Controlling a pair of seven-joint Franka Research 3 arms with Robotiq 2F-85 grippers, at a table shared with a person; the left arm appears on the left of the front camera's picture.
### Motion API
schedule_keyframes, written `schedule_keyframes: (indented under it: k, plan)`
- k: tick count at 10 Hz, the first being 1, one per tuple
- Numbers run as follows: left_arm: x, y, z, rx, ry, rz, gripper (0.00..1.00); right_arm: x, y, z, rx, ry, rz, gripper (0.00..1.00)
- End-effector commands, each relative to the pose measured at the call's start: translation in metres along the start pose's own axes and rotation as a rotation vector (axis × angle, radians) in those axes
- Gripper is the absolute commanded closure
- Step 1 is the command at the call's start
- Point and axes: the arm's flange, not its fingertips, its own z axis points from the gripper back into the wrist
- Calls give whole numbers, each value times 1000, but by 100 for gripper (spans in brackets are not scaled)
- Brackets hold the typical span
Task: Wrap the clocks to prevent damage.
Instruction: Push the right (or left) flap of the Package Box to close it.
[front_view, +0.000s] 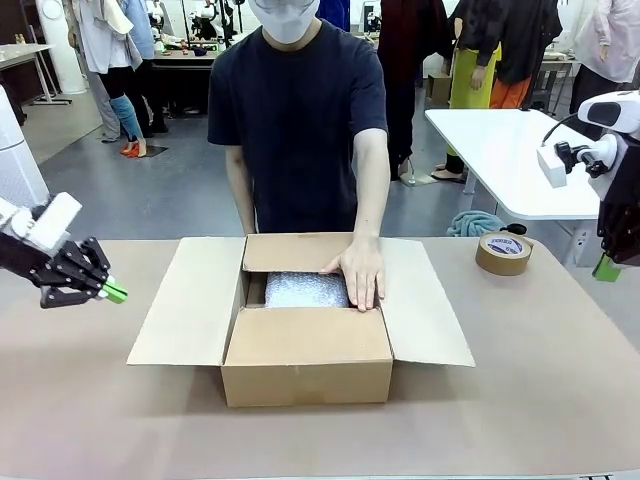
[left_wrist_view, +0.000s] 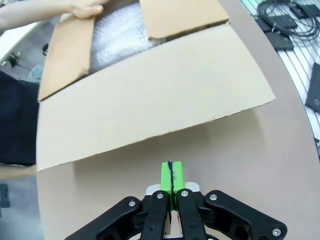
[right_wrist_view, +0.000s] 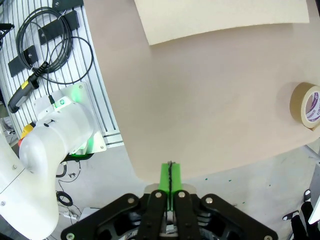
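— At table centre, entry one: what is the largest item?
— After the brown table (front_view: 560, 340) itself, the cardboard box (front_view: 305, 372). Its side flaps are spread flat toward 9 and 3 o'clock. The near and far flaps are tilted in over the opening.
— Where are the clocks?
— No clock face can be seen. A bubble-wrap bundle (front_view: 305, 290) lies inside the box, in the gap between the near and far flaps (what it holds cannot be told through the wrap).
— And the person?
— Standing at 12 o'clock from the box, one arm reaching down. The person's hand (front_view: 362, 272) lies flat at the 1 o'clock corner of the opening, palm on the far flap, fingers at the bundle's right edge.
— Grippers?
— The left gripper (front_view: 112, 292) hangs over bare table at 9 o'clock from the box, just off the left flap and tilted toward it. Its green pads are pressed together on nothing. The right gripper (front_view: 606, 268) sits at about 2 o'clock near the table's right edge, well apart from the box. Its jaws are likewise pressed together and empty; its wrist view shows one dark seam between the pads.
— Smallest item?
— A roll of brown tape (front_view: 503, 253), lying flat on the table at 2 o'clock, between the right flap and the right gripper.
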Motion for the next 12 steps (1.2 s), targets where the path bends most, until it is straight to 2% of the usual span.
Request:
schedule_keyframes:
  k: [1,6,7,9,10,11,12]
  plan:
    - [-1,-3,14,24,-47,-1,100,-1,1,-1,12,-1,20,99]
    - [-1,-3,14,24,-47,-1,100,-1,1,-1,12,-1,20,99]
    - [-1,-4,15,9,-19,25,100,-1,1,-1,12,-1,20,99]
    - [-24,3,-10,134,-58,170,100,-1,1,-1,12,-1,20,99]
    - [-34,-5,-23,189,-62,238,100,-1,1,-1,12,-1,20,99]
    - [-42,-15,-36,210,-87,301,100,-1,1,-1,12,-1,20,99]
    - [-47,-7,-41,177,-118,324,100,-1,1,-1,12,-1,20,99]
